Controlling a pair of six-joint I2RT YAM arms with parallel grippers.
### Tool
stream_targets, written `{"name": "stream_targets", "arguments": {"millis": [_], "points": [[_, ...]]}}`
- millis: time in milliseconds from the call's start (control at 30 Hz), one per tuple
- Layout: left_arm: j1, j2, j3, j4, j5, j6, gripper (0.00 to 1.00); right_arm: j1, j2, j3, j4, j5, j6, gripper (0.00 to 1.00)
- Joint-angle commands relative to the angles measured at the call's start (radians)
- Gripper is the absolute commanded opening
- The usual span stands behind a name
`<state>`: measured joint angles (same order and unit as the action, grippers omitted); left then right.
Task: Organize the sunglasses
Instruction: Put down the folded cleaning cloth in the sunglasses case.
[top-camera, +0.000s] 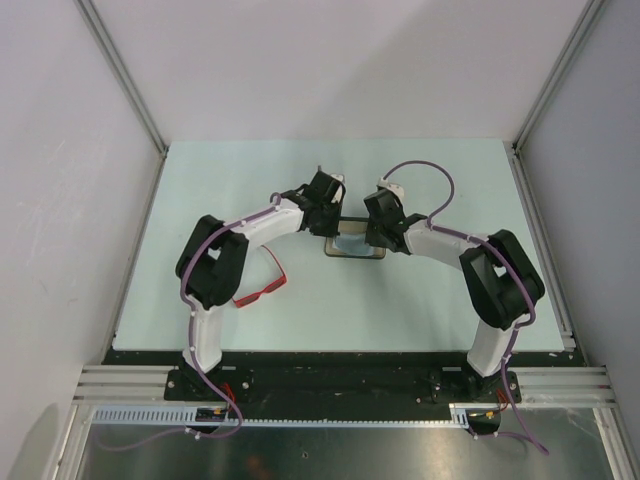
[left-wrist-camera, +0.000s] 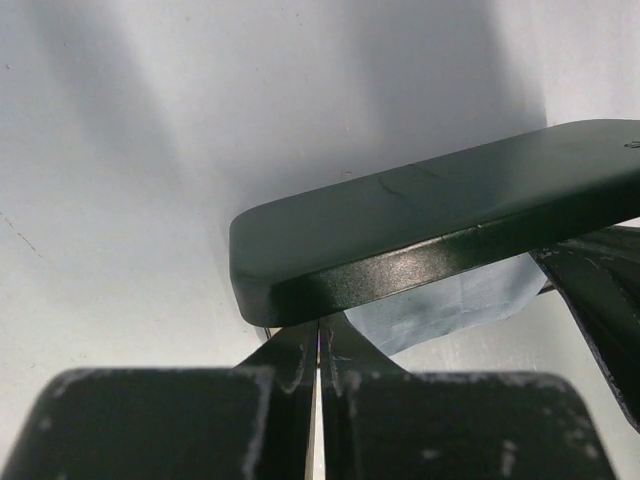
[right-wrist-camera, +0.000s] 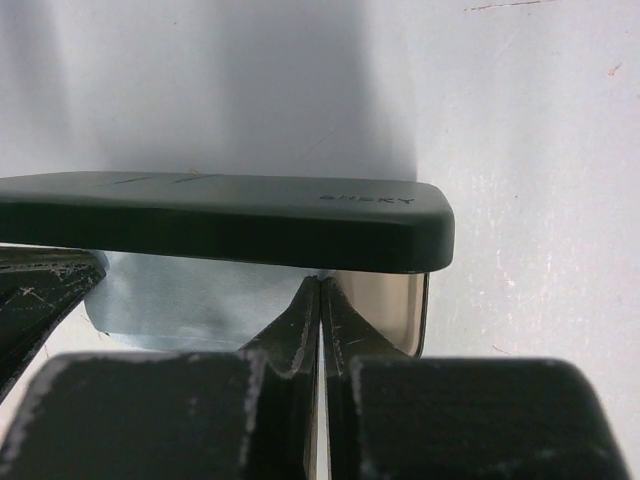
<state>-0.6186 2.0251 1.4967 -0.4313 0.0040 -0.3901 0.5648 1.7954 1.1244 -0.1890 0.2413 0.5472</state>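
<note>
The red sunglasses (top-camera: 264, 291) lie on the table at the near left, partly under my left arm. The black case (top-camera: 355, 246) stands open mid-table with the pale blue cloth (top-camera: 354, 243) in it. My left gripper (top-camera: 327, 217) is at the case's left end and my right gripper (top-camera: 378, 231) at its right end. In the left wrist view the left gripper (left-wrist-camera: 322, 338) is shut at the cloth's (left-wrist-camera: 450, 305) edge under the lid (left-wrist-camera: 430, 220). In the right wrist view the right gripper (right-wrist-camera: 320, 288) is shut on the cloth's (right-wrist-camera: 190, 300) edge under the lid (right-wrist-camera: 220, 220).
The pale table (top-camera: 450, 290) is walled on three sides by white panels with metal posts. The arm bases stand on a black rail (top-camera: 340, 375) at the near edge. The case's beige lining (right-wrist-camera: 385, 305) shows beside the right fingers.
</note>
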Motion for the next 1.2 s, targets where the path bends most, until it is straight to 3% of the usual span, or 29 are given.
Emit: {"name": "stream_targets", "arguments": {"millis": [0, 467, 1167], "points": [[0.005, -0.040, 0.016, 0.008, 0.013, 0.023, 0.01, -0.003, -0.030, 0.037, -0.006, 0.039, -0.009, 0.00], [0.003, -0.103, 0.003, 0.002, 0.014, 0.014, 0.00, -0.003, -0.093, 0.037, -0.030, 0.036, -0.004, 0.00], [0.005, -0.006, 0.020, 0.002, 0.013, 0.011, 0.00, -0.019, -0.001, 0.038, -0.013, 0.018, -0.015, 0.00]]}}
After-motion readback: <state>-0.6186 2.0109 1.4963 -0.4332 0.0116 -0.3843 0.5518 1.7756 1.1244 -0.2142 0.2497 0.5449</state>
